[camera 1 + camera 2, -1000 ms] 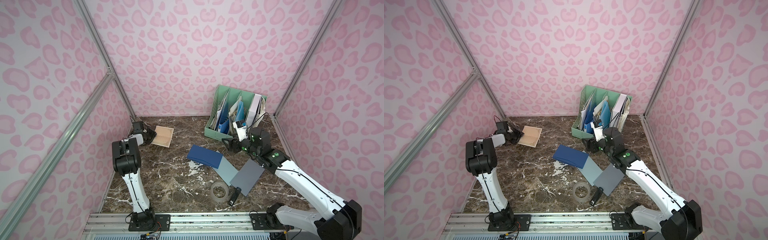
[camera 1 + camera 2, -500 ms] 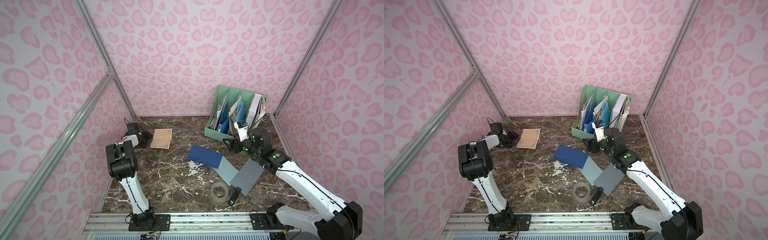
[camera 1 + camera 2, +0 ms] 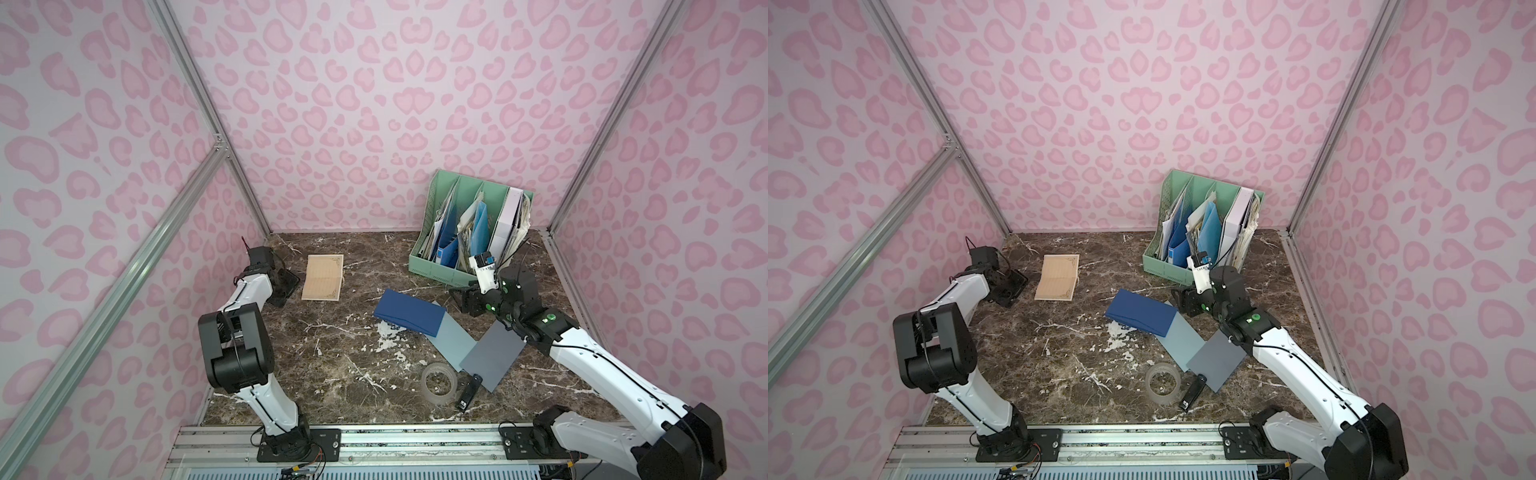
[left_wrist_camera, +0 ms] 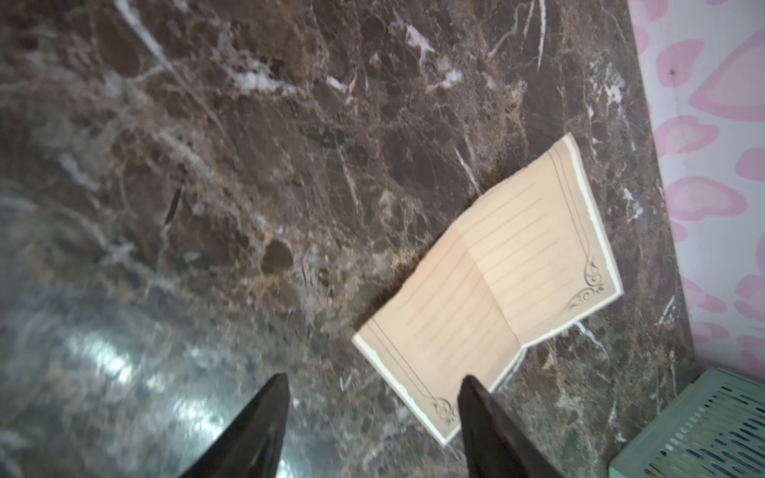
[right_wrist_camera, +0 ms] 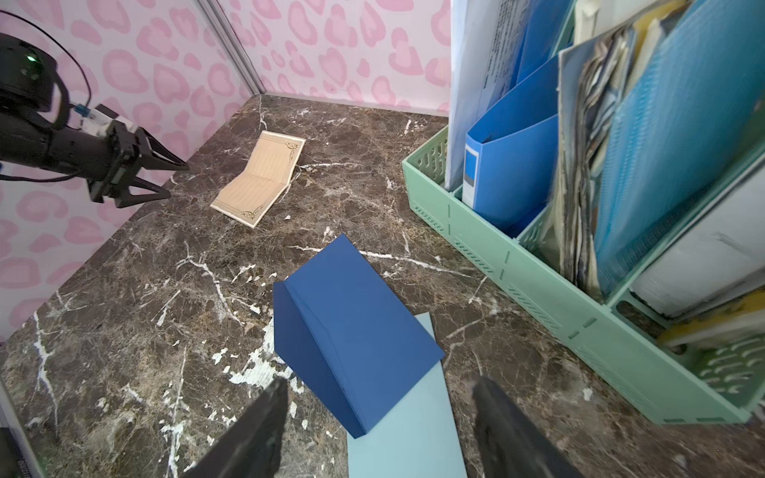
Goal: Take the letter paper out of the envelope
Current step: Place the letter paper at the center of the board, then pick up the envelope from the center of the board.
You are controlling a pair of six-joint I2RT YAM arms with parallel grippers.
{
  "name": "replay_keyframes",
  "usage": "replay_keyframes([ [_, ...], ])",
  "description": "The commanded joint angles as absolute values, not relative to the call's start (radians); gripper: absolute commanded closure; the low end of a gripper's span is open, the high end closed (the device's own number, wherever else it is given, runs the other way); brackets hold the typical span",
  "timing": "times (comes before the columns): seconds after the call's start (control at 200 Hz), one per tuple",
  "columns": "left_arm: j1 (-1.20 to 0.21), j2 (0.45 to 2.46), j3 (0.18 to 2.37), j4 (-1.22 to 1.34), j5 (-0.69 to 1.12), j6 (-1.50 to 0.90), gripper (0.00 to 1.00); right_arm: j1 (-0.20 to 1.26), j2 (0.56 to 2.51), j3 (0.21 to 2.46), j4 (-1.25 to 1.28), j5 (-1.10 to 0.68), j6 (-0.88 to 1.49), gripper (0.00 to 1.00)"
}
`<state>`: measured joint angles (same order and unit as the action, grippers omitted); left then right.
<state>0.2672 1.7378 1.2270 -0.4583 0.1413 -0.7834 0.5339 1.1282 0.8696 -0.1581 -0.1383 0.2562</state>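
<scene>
**Letter paper out and lying free, envelope apart from it**

Letter paper [image 3: 323, 277] lies on the dark marble table [image 3: 332, 353] at its far left side, half unfolded with a crease across its middle and the lined face up. It is well apart from the dark blue envelope [image 3: 409, 316], which sits near the middle of the table, one end propped on a light blue sheet [image 3: 455, 345]. No part of the paper is inside the envelope.

The left gripper [image 3: 289, 289] hovers just beside the paper with its jaws spread and nothing between them. In the left wrist view one corner of the paper [image 4: 496, 289] shows close to a fingertip. The right wrist view shows that gripper [image 5: 179, 181] raised off the table and clear of the sheet [image 5: 261, 178].

The right gripper [image 3: 455, 301] stands next to the envelope, in front of the green file rack [image 3: 436, 272], jaws also wide and empty. From its wrist camera the envelope [image 5: 356, 331] fills the space ahead of the two fingers, ungripped.

By my reading the removal itself is done and the step in hand is letting go and clearing off. The next move calls for both arms to lift away cleanly. The left must not brush the light paper and drag it. The right must not nudge the envelope or catch the rack behind it.
</scene>
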Motion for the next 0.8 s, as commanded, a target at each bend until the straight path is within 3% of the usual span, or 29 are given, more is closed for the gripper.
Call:
replay_keyframes([
  [0.0, 0.230, 1.656, 1.201, -0.661, 0.095, -0.939, 0.34, 0.534, 1.147, 0.870, -0.136, -0.108, 0.261, 0.28],
  [0.215, -0.055, 1.531, 1.174, -0.756, 0.209, -1.179, 0.34, 0.518, 1.187, 0.840, -0.122, -0.087, 0.336, 0.28],
  [0.42, -0.335, 1.554, 1.153, -0.703, 0.303, -1.444, 0.33, 0.478, 1.173, 0.807, -0.097, -0.115, 0.373, 0.29],
  [0.535, -0.391, 1.634, 1.174, -0.683, 0.349, -1.506, 0.25, 0.479, 1.145, 0.802, -0.101, -0.097, 0.369, 0.29],
  [0.795, -0.466, 1.838, 1.249, -0.572, 0.438, -1.570, 0.30, 0.479, 1.045, 0.740, -0.088, -0.053, 0.387, 0.29],
])
